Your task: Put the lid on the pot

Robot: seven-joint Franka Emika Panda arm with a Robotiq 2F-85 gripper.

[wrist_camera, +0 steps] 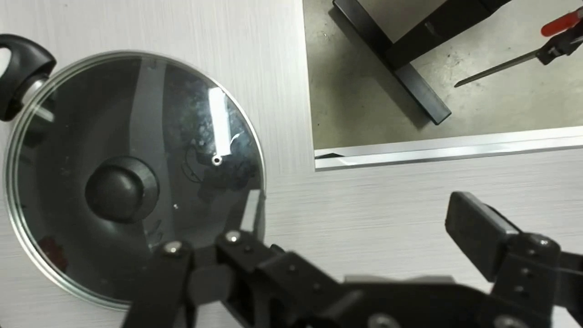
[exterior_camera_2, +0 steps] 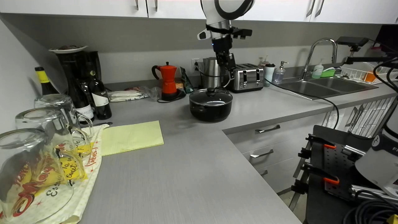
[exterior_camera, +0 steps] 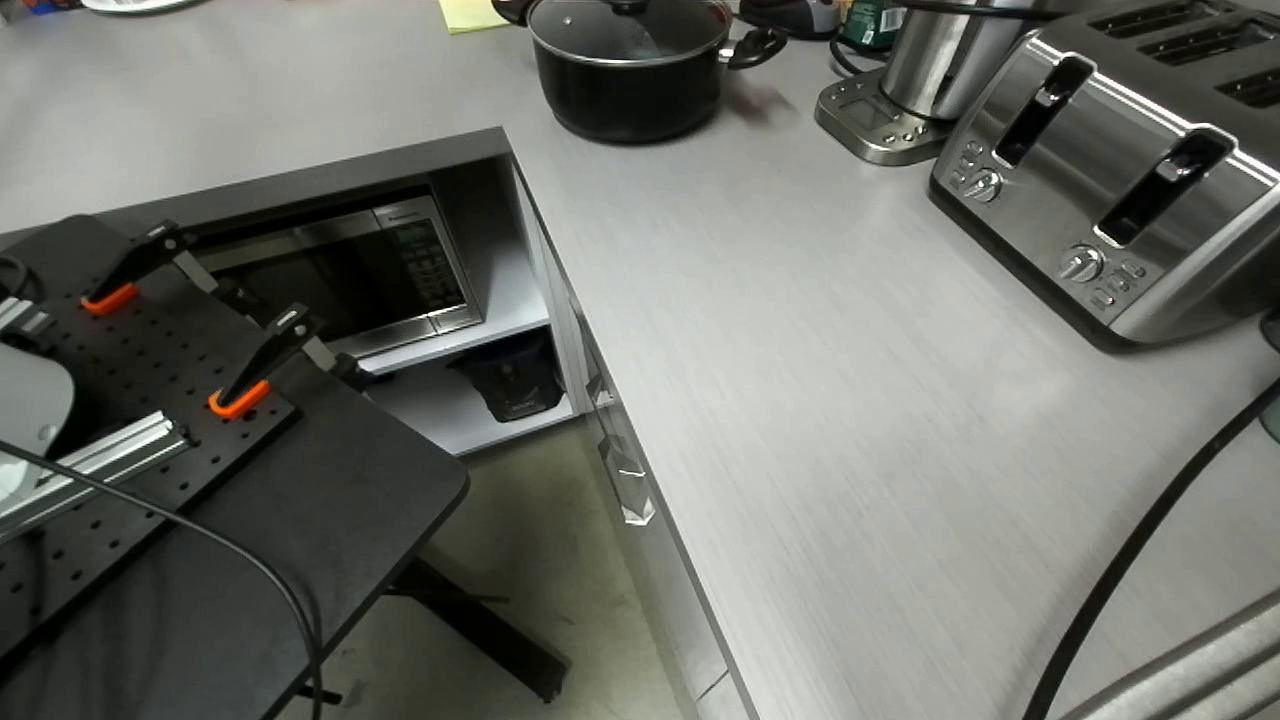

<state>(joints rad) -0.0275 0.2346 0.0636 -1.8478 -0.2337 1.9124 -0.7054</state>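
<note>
The clear glass lid [exterior_camera: 600, 32] lies flat on the black pot [exterior_camera: 630, 100] on the grey counter. The lid [exterior_camera_2: 205, 97] and the pot [exterior_camera_2: 210, 114] also show in an exterior view, with the dark knob up. In the wrist view the lid [wrist_camera: 182, 114] fills the left side, its rim following the pot's rim, and a pot handle [wrist_camera: 28, 59] sticks out at upper left. My gripper [wrist_camera: 355, 200] is open and empty. One finger overlaps the lid's edge in the wrist view; the other is over the counter. In an exterior view the gripper [exterior_camera_2: 230, 73] is above and beside the pot.
A silver toaster [exterior_camera_2: 247, 79] and a steel container [exterior_camera_2: 209, 73] stand behind the pot, near the gripper. A red moka pot [exterior_camera_2: 168, 81] stands behind at left. A yellow cloth [exterior_camera_2: 132, 137] and glass mugs [exterior_camera_2: 46, 130] are farther left. A black cable [exterior_camera: 1120, 560] crosses the counter.
</note>
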